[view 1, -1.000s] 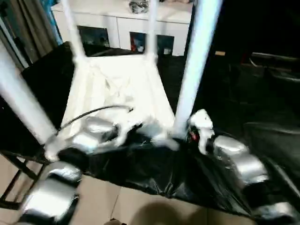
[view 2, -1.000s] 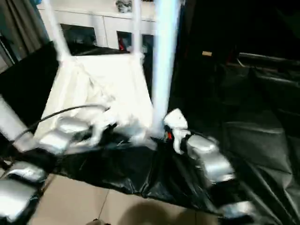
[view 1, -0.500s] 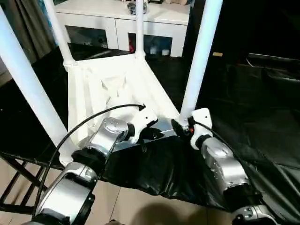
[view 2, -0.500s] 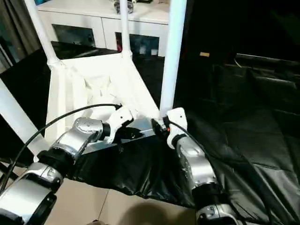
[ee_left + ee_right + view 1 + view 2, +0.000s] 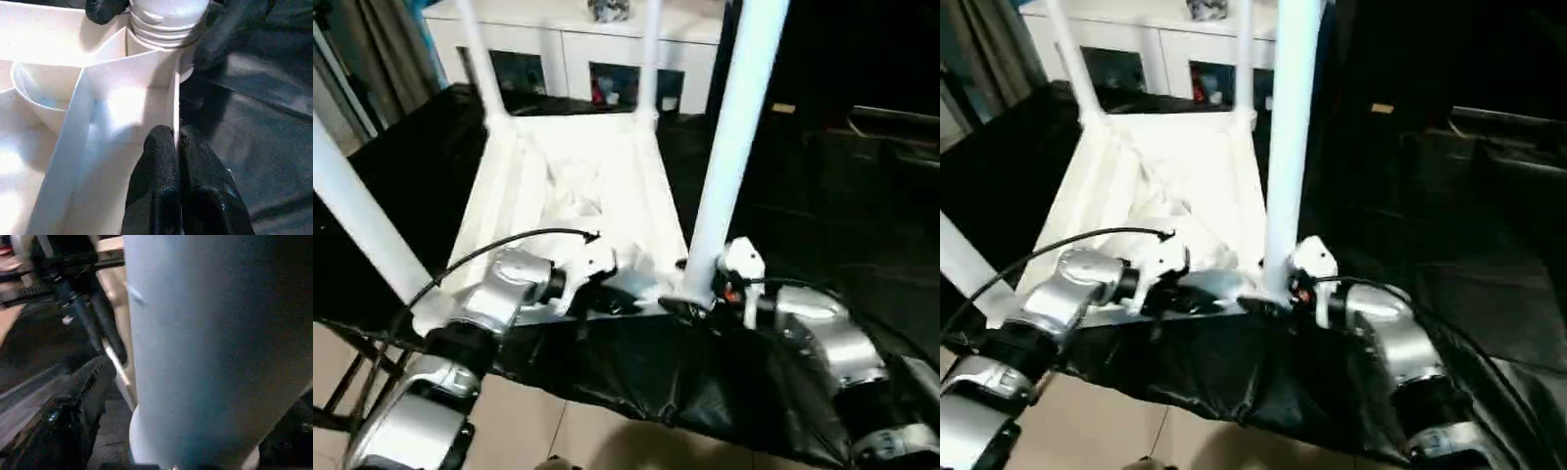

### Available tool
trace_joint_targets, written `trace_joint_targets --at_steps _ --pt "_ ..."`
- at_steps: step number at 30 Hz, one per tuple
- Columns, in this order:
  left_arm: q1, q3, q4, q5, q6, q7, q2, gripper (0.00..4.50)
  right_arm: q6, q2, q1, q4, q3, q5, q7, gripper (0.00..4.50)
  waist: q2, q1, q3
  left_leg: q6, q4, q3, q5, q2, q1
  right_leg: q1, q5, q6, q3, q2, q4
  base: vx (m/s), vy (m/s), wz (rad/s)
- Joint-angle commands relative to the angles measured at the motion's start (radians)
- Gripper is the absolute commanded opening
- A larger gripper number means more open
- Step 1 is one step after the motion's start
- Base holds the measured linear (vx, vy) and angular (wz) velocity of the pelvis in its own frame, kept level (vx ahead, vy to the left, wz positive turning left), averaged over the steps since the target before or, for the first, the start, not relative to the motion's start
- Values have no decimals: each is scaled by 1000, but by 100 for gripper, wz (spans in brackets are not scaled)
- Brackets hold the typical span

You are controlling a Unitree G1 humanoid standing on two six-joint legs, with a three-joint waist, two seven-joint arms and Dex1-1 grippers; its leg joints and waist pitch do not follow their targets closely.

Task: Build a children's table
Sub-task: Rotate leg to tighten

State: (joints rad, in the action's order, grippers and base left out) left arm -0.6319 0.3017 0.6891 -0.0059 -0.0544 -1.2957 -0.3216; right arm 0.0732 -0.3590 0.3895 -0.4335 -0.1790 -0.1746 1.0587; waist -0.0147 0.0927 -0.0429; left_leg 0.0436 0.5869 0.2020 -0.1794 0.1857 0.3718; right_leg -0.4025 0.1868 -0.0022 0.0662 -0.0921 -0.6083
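The children's table lies upside down: its white ribbed tabletop (image 5: 578, 166) rests on a black sheet, and legs stand up from its corner sockets. The near right leg (image 5: 734, 127) rises beside my right gripper (image 5: 690, 304), which is open, one black finger (image 5: 83, 401) on each side of the leg's base. The same fingertips (image 5: 105, 7) flank the leg's threaded end (image 5: 166, 19) in the left wrist view. My left gripper (image 5: 177, 134) is shut on the tabletop's thin near rim wall (image 5: 175, 98), close to that socket. The near left leg (image 5: 357, 225) stands at the left edge.
Two far legs (image 5: 480, 59) (image 5: 649, 59) stand before a white glass-doored cabinet (image 5: 578, 39). The black sheet (image 5: 636, 372) hangs over the worktable's front edge above a tiled floor (image 5: 538, 431). A black cable (image 5: 489, 250) loops over my left forearm. A curtain (image 5: 372, 49) hangs far left.
The head camera has shifted. My right gripper's fingers have spread wider around the near right leg's base. My left gripper stays pinched on the rim.
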Motion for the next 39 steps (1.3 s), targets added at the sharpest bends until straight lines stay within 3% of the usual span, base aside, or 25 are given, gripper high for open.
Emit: trace_joint_targets --at_steps 1,2,4,13,19,23,24,26,27,28,30,31,32,36,37,39 --pt "19 37 -39 -43 28 -102 11 0 -4 -11 21 21 -43 -11 74 372 19 4 57 -81 -64 -20 -192 50 -11 47 176 -248 -44 -64 69 0 0 0" --pt "23 40 -49 -44 26 -134 -1 0 -6 -26 22 22 -54 -14 112 372 19 6 55 -70 -67 -21 -216 53 -13 45 224 -236 -44 -64 73 0 0 0" --pt "19 41 -44 -41 30 -154 -10 0 -11 -31 28 14 -58 -13 133 340 18 8 55 -60 -69 -21 -223 54 -14 43 236 -232 -46 -64 73 0 0 0" --pt "-5 41 -6 -30 47 -185 -21 0 -16 -30 34 -3 -69 -7 171 273 19 10 55 -44 -69 -21 -221 51 -13 45 208 -239 -46 -64 71 0 0 0" --pt "-22 22 31 -8 40 -127 -8 0 -5 -7 19 3 -56 -3 127 269 14 9 54 -37 -71 -22 -239 52 -15 45 213 -244 -46 -63 72 0 0 0" --pt "-41 1 54 15 -6 -4 21 0 4 38 7 -8 -18 27 -40 269 17 4 49 -3 -77 -26 -292 50 -20 40 329 -212 -47 -68 84 0 0 0" --pt "-49 -9 60 21 -24 49 40 0 1 62 5 -23 -5 53 -132 269 20 4 49 -2 -77 -27 -296 49 -21 40 348 -205 -46 -69 88 0 0 0" --pt "-67 -23 66 42 -64 194 104 0 39 153 0 -51 49 88 -392 268 17 -6 46 28 -82 -31 -312 50 -24 33 394 -188 -47 -69 92 0 0 0" --pt "-68 -26 61 44 -75 230 128 0 59 188 -4 -51 67 86 -460 268 16 -11 46 35 -85 -35 -316 47 -19 39 405 -177 -45 -68 93 0 0 0" --pt "-68 -26 61 44 -75 230 128 0 59 188 -4 -51 67 86 -460 268 18 -12 46 33 -85 -35 -319 47 -16 40 407 -170 -45 -67 94 0 0 0" --pt "-64 -23 47 52 -92 287 169 0 78 247 -12 -51 75 101 -560 268 19 -11 46 21 -82 -32 -326 46 -24 32 405 -164 -48 -67 100 0 0 0" --pt "-64 -23 47 52 -92 287 169 0 78 247 -12 -51 75 101 -560 268 17 -11 47 16 -82 -31 -320 45 -21 33 395 -163 -49 -67 99 0 0 0" --pt "-54 -14 31 57 -95 327 207 0 90 308 -19 -50 70 123 -649 268 14 -9 48 15 -83 -32 -308 45 -20 34 381 -162 -49 -66 98 0 0 0" --pt "-37 3 17 65 -85 331 232 0 53 355 -36 -29 45 131 -659 268 14 -11 47 12 -85 -31 -309 46 -19 34 349 -159 -50 -64 96 0 0 0" --pt "-33 7 16 71 -81 330 233 0 37 361 -40 -24 44 136 -665 323 15 -11 48 9 -85 -31 -313 45 -18 35 346 -158 -50 -64 96 0 0 0" --pt "-14 19 1 70 -51 302 222 0 18 355 -43 -1 71 93 -639 340 13 -12 47 4 -86 -32 -322 46 -18 35 356 -156 -50 -64 97 0 0 0"
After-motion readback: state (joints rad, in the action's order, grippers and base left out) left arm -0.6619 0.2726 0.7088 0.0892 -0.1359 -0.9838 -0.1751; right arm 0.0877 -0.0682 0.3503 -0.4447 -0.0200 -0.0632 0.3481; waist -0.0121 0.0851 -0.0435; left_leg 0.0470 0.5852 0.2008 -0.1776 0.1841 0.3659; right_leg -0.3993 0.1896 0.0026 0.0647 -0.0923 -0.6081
